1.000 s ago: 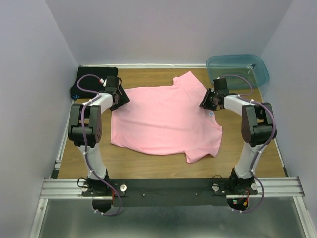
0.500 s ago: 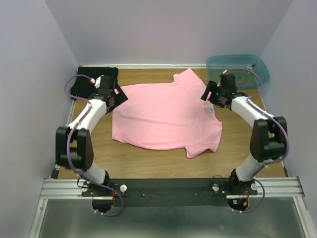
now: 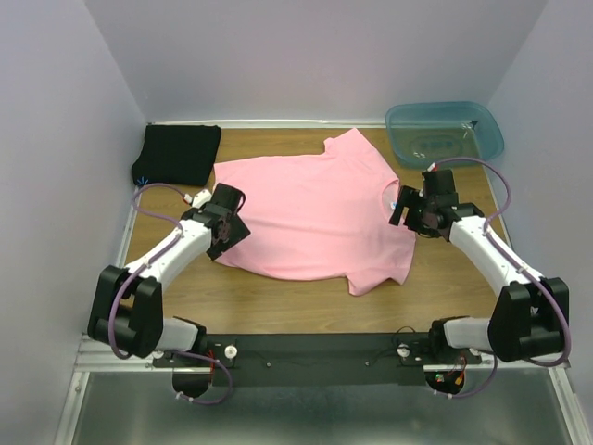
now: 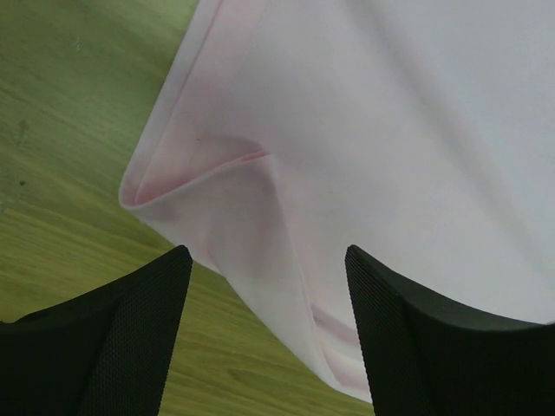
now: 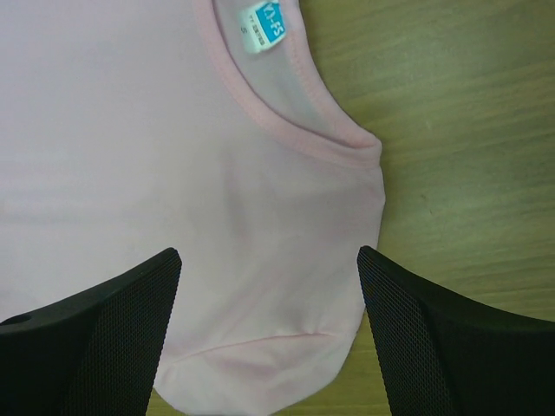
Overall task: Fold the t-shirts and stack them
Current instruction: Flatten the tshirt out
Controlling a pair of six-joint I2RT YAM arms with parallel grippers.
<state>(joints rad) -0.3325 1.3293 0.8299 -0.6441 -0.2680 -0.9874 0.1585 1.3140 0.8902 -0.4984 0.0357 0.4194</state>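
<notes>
Now both arms have drawn nearer their bases than half a second ago. The left gripper [image 3: 225,225] sits at the pink t-shirt's [image 3: 310,218] near-left edge and the right gripper [image 3: 414,209] by its collar. Both have jaws wide, gripping nothing. The shirt lies spread mid wooden table [image 3: 259,301]. The black t-shirt [image 3: 178,154], far-left, is uncovered now. Fingertips are unclear overhead. The left wrist view shows a turned-over hem corner [image 4: 199,182], the right wrist view the blue neck label [image 5: 263,26].
</notes>
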